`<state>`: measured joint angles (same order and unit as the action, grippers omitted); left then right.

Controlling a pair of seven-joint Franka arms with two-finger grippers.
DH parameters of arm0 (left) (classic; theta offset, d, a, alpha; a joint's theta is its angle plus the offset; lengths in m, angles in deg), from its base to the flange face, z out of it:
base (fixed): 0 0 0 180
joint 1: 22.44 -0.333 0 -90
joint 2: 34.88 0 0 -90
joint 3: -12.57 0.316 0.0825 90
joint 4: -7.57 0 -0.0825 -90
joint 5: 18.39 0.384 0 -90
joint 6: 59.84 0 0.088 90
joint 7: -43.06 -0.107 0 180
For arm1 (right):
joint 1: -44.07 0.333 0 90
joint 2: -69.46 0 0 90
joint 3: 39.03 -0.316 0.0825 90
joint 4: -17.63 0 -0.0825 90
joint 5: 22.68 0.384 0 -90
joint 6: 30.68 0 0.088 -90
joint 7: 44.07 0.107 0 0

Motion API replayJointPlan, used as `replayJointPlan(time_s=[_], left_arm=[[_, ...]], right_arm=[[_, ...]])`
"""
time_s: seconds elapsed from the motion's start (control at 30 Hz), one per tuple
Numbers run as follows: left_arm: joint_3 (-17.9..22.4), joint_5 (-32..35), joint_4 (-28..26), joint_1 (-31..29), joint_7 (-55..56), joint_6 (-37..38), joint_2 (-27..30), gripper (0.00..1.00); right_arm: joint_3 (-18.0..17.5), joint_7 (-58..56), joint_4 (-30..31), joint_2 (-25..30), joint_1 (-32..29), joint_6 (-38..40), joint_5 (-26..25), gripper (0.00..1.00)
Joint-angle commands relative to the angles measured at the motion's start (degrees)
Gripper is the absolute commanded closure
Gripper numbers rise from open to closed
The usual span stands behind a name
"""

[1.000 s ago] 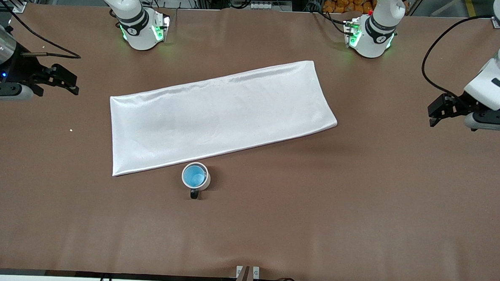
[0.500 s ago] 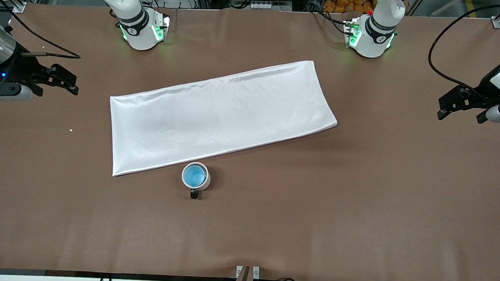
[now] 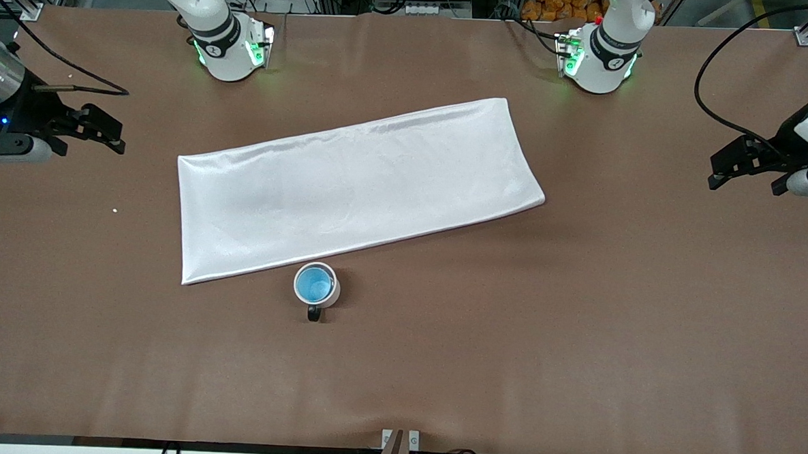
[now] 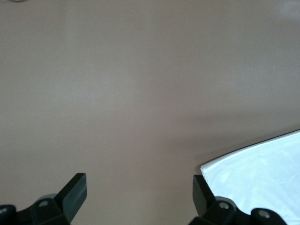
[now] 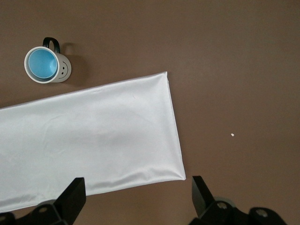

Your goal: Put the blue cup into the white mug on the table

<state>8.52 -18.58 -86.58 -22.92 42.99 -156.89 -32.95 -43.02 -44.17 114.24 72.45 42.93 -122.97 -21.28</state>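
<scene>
Blue cup (image 3: 314, 284) seated inside white mug (image 3: 331, 293) on tabletop (image 3: 577, 316), beside white cloth (image 3: 358, 184). Left end effector (image 3: 746, 165) and right end effector (image 3: 98, 132): fingers apart, empty, above opposite tabletop ends

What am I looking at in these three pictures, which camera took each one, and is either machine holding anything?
These are two robot arms bolted along one edge of a brown table. The big picture comes from a high camera facing them. The other two come from cameras on each arm's wrist, looking down past its own fingers.

On the table lies a long white cloth. Just nearer to the front camera stands a white mug with a black handle, and the blue cup already sits inside it.

The left end effector hangs over the table's edge at the left arm's end, the right end effector at the right arm's end. Both are open and hold nothing.
</scene>
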Motion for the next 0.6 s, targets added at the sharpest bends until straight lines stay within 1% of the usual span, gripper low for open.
replayJointPlan(time_s=[0.0, 0.3, 0.57], left_arm=[[-0.2, -1.3, 1.5, -0.6, -0.8, 1.4, 0.1, 0.0], [0.0, -0.8, 2.9, -0.1, -0.5, 2.5, -0.4, 0.0], [0.4, -0.8, 2.8, -0.5, -0.5, 2.5, -0.6, 0.0]], right_arm=[[-0.8, 0.9, 0.2, 0.5, -0.9, -0.3, -0.9, 0.0], [-0.8, 0.9, 0.2, 0.4, -0.8, -0.3, -1.0, 0.0], [-0.8, 0.9, 0.2, 0.4, -0.6, -0.3, -1.0, 0.0]])
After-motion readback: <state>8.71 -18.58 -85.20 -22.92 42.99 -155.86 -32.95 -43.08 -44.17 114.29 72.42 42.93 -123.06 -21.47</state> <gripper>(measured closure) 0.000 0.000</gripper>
